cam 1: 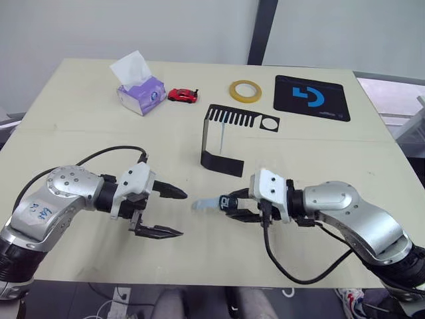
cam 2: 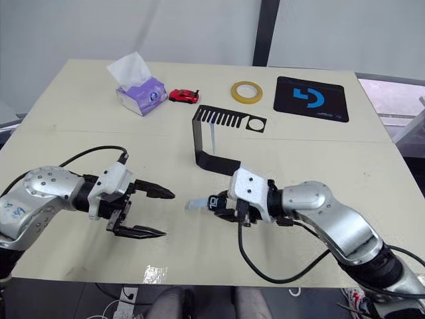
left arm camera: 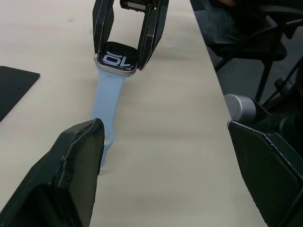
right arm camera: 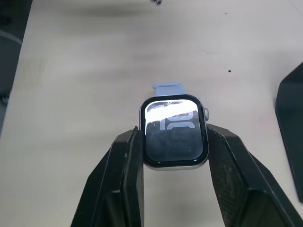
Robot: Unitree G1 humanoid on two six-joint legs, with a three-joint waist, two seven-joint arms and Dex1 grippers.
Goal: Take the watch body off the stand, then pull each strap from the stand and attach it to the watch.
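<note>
Table (cam 1: 80, 113) first: I see the stand (cam 1: 222, 136) mid-table with one strap (cam 1: 221, 138) hanging from its top plate. Nearer me, my right gripper (cam 1: 229, 205) is clamped on the watch body (right arm camera: 174, 131), held just over the tabletop, with the other strap (left arm camera: 108, 101) already joined and pointing at my left gripper (cam 1: 166, 211), whose fingers are spread wide and empty. I judge one strap fitted; next I must lower the watch with the right and let go of it.

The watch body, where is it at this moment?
The watch body is clamped in the right gripper low over the table, in front of the stand, with one strap pointing toward the open left gripper.
</note>
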